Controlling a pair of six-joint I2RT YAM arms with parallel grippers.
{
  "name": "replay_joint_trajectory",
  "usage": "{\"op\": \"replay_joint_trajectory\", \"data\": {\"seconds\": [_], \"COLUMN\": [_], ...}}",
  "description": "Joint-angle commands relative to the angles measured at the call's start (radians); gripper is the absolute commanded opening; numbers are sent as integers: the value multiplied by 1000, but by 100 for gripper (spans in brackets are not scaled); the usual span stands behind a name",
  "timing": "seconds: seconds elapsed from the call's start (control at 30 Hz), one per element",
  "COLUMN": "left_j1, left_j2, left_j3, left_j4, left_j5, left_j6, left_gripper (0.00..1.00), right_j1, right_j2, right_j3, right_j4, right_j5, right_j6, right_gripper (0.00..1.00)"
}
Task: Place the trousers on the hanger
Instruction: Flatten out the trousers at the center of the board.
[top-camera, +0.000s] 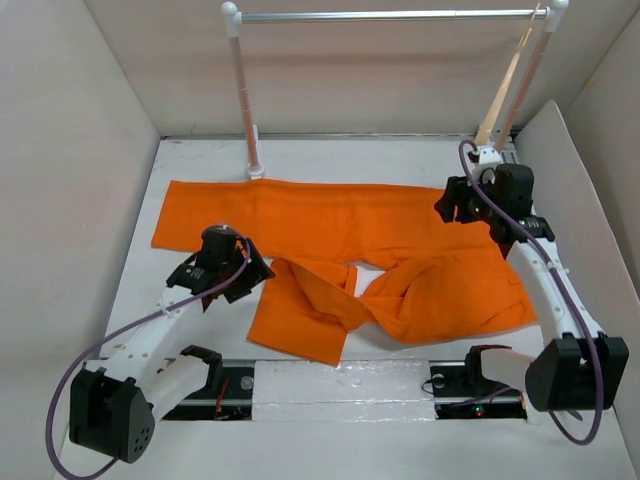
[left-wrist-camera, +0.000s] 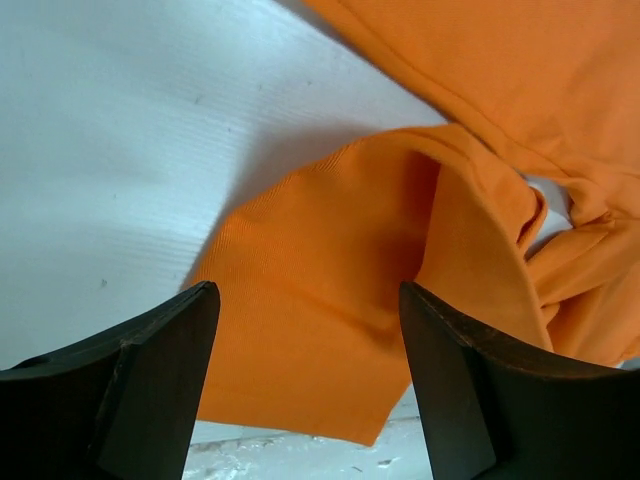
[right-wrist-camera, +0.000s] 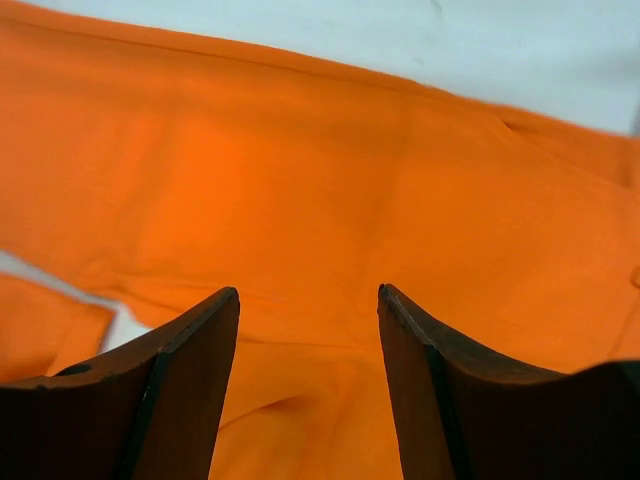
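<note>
top external: our bright orange cloth trousers (top-camera: 330, 235) lie loose, thin beige wooden hanger (top-camera: 505, 88) bare behind them. left gripper (left-wrist-camera: 308, 300) and right gripper (right-wrist-camera: 308, 295) hover over them, open, empty.

No readable text, labels, brands or numbers anywhere; arm housings (top-camera: 110, 415) too small, possibly unmarked.

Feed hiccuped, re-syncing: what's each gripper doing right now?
Left gripper: open, empty, above the trousers.
Right gripper: open, empty, above the trousers.
</note>
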Motion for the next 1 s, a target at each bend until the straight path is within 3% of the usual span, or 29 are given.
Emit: {"op": "replay_joint_trajectory", "data": {"seconds": [0.0,0.07,0.2,0.33,0.6,0.63,0.67,0.7,0.73,0.87,0.97], "left_j1": [-4,-31,-178,-188,-358,-358,-367,-367,-367,-377,-377], "left_j2": [2,31,16,196,479,529,557,558,567,513,440], "left_j3": [-78,-111,-65,-59,7,23,20,20,17,69,240], "left_j4": [-59,-101,-178,-138,-116,-113,-95,-95,-96,-179,-350], "left_j5": [52,37,-147,-157,-229,-237,-226,-226,-220,-315,-463], "left_j6": [-85,-127,-246,-224,-301,-295,-289,-289,-298,-307,-275], "left_gripper": [68,68,70,71,64,58,15,14,1,0,0], "right_j1": [88,149,255,350,326,313,313,313,313,304,304], "right_j2": [-79,-87,-122,-175,-239,-241,-248,-248,-256,-331,-383], "right_j3": [-23,-3,14,-8,58,73,99,100,101,41,-43], "right_j4": [40,-16,-38,-21,-86,-92,-127,-127,-139,-147,-138], "right_j5": [8,8,-12,-20,-36,-55,-65,-66,-66,-87,-90], "right_j6": [-27,-48,-53,-44,-100,-106,-111,-111,-113,-94,-88], "right_gripper": [63,63,63,63,63,63,63,63,63,63,63]}}
